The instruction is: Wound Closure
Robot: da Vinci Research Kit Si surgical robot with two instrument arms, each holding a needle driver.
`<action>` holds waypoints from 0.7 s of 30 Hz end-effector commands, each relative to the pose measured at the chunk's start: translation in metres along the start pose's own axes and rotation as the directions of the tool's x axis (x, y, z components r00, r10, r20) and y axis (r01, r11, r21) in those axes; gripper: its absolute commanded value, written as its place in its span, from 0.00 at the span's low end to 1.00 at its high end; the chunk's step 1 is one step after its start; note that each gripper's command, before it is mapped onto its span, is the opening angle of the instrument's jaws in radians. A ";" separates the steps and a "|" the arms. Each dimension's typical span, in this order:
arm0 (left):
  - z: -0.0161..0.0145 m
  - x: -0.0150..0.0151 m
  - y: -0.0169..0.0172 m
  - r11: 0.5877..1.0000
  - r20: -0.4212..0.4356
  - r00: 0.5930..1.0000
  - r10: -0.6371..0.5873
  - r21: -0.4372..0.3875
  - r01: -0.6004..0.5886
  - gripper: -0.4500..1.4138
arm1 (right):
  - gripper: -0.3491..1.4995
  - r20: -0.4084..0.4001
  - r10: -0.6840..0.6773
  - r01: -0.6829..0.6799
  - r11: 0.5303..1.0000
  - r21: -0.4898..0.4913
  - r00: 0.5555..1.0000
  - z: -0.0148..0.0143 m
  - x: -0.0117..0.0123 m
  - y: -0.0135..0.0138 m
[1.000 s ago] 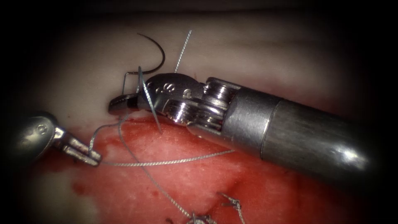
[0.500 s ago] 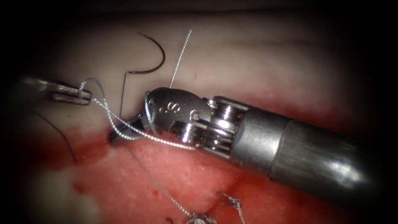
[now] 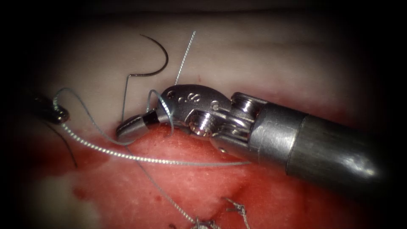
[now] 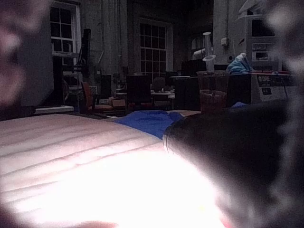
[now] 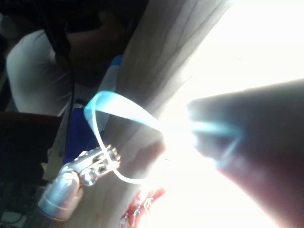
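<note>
Needle [image 3: 157, 57] seen lying free on pale tissue [image 3: 263, 55] above right tool [image 3: 132, 125], held by neither tool, not in tissue, curve arching up and right. Thread [image 3: 140, 157] is looped around right tool behind its tip; right jaws look closed, nothing visibly gripped. Left tool [image 3: 57, 113] at far left grips thread, jaws clamped on it; thread runs from there toward right tool across red fluid [image 3: 178, 186]. Right tool nearer needle. Knotted thread ends [image 3: 237, 208] lie below.

Endoscope overhead-front; right wrist view shares thread [image 3: 127, 156].
</note>
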 end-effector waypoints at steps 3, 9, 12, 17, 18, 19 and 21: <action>0.0006 0.0011 0.0004 0.974 -0.046 0.976 -0.213 -0.082 0.209 0.00 | 0.00 -0.019 -0.010 0.010 1.000 0.013 1.000 0.0002 -0.0013 -0.0007; 0.0018 0.0005 -0.0003 0.912 -0.037 0.921 -0.387 -0.163 0.376 0.00 | 0.00 -0.010 -0.008 0.008 0.998 0.061 1.000 0.0011 -0.0019 -0.0011; 0.0019 0.0002 -0.0006 0.892 -0.040 0.903 -0.429 -0.177 0.416 0.00 | 0.00 -0.014 -0.008 0.008 0.999 0.049 1.000 0.0012 -0.0021 -0.0008; 0.0003 0.0002 -0.0013 0.899 -0.078 0.895 -0.438 -0.053 0.435 0.00 | 0.00 -0.001 -0.012 0.011 0.998 -0.059 1.000 0.0007 -0.0018 0.0001; -0.0001 0.0001 -0.0015 0.892 -0.082 0.889 -0.451 -0.017 0.451 0.00 | 0.00 0.037 0.018 -0.013 0.993 -0.119 0.999 0.0004 -0.0018 0.0004; -0.0006 -0.0002 -0.0020 0.883 -0.079 0.882 -0.465 0.030 0.468 0.00 | 0.00 0.065 0.044 -0.033 0.986 -0.166 0.997 0.0001 -0.0019 0.0008; -0.0012 -0.0008 -0.0030 0.862 -0.079 0.867 -0.493 0.095 0.499 0.00 | 0.00 0.158 0.106 -0.063 0.965 -0.256 0.982 -0.0007 -0.0025 0.0015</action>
